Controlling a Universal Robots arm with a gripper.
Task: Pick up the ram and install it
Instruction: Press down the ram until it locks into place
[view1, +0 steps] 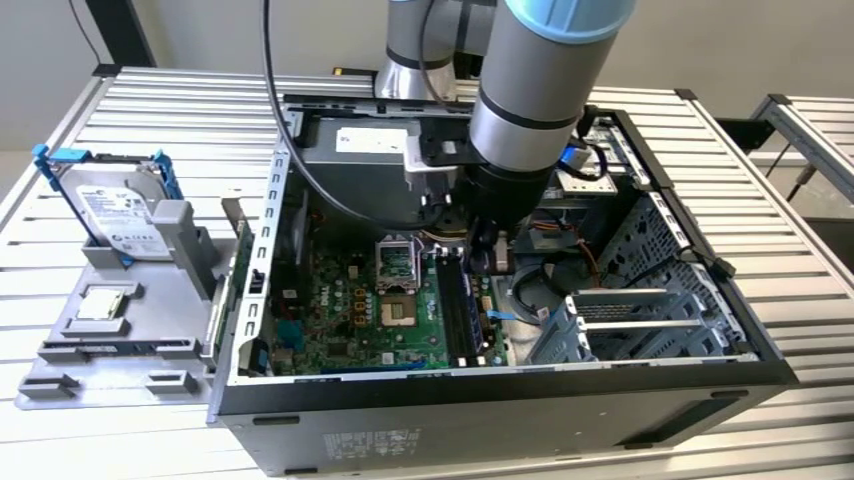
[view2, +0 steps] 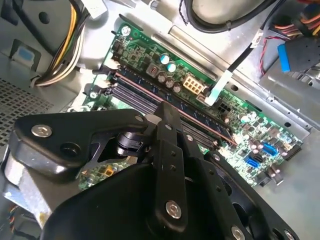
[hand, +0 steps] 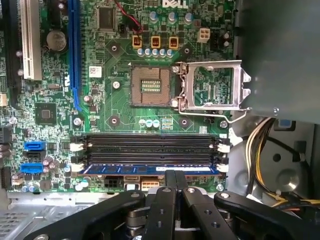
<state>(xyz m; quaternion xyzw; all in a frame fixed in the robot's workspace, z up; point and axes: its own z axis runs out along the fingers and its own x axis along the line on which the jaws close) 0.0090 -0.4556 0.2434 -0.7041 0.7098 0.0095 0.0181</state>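
The ram (hand: 150, 169) is a long dark blue stick standing in the memory slot nearest my gripper (hand: 174, 176), on the green motherboard (hand: 115, 107). My two black fingers are pressed together at the middle of the stick's top edge; I cannot tell whether they touch it. In the second wrist view the ram (view2: 210, 125) runs away from the gripper (view2: 167, 111) along the slots. In the exterior view the arm reaches down into the open computer case, with the gripper (view1: 467, 240) low over the board.
Three empty black memory slots (hand: 150, 145) lie beside the ram. The processor socket (hand: 150, 86) stands bare, its metal frame (hand: 212, 87) flipped open. Cables (hand: 260, 150) crowd one end of the slots. Outside the case (view1: 534, 375), a grey tray (view1: 80, 385) holds a hard drive (view1: 120, 210) and a processor chip (view1: 104, 303).
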